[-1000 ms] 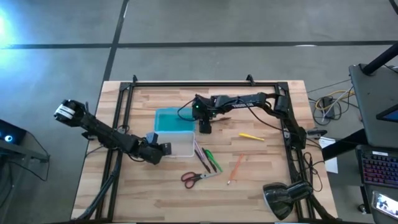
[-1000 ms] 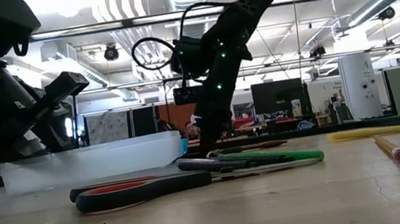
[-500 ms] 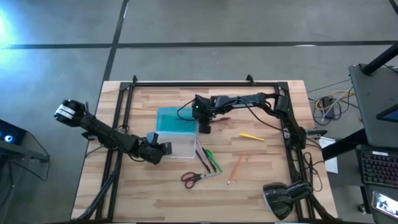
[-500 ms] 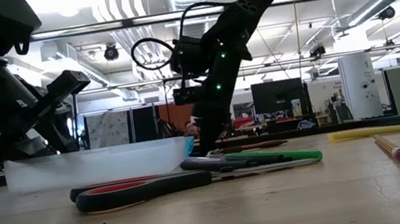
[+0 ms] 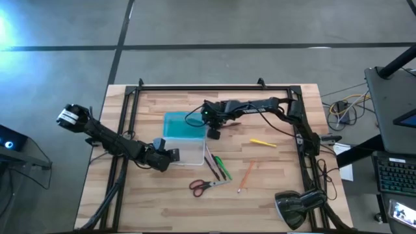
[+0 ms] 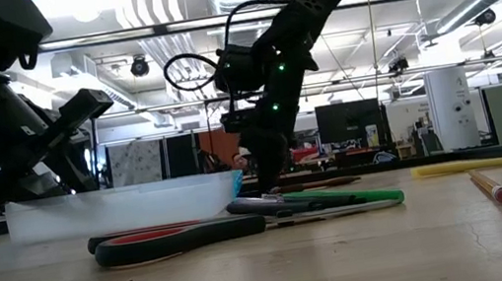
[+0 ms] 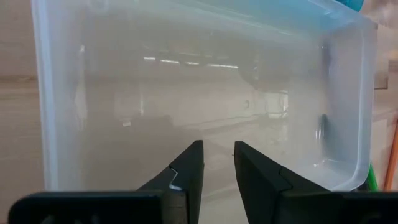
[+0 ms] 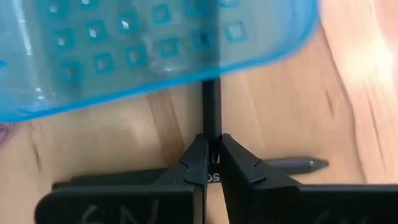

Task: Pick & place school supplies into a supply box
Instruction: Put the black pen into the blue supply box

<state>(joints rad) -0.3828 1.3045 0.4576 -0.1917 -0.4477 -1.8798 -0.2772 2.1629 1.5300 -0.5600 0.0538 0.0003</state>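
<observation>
The supply box lies open left of the table's middle. Its turquoise lid (image 5: 181,125) is on the far side and its translucent tray (image 5: 187,151) on the near side. My right gripper (image 8: 211,152) stands at the lid's right edge, shut over a thin dark pen (image 8: 211,106). My left gripper (image 7: 217,155) is at the tray's left end (image 5: 173,156), with a narrow gap between its fingers. Right of the tray, flat on the wood, lie red-handled scissors (image 5: 207,185), a green marker (image 5: 221,167), an orange pencil (image 5: 246,175) and a yellow stick (image 5: 262,142). My right gripper has nothing between its two fingers, which come steeply from above and lie across the pen. From the fingers the pen runs toward the lid's edge (image 8: 214,78). I cannot tell whether it rests on the wood. My left gripper reaches over the tray's rim; whether it touches the tray I cannot tell.
A second dark pen (image 8: 298,163) lies on the wood just beside my right fingers. A black metal frame (image 5: 214,86) borders the table, and a black lamp (image 5: 296,208) sits at the near right corner. Bare wood lies along the near edge.
My right gripper has shut over the dark pen beside the lid and rolled a little about its own axis, staying in place.
</observation>
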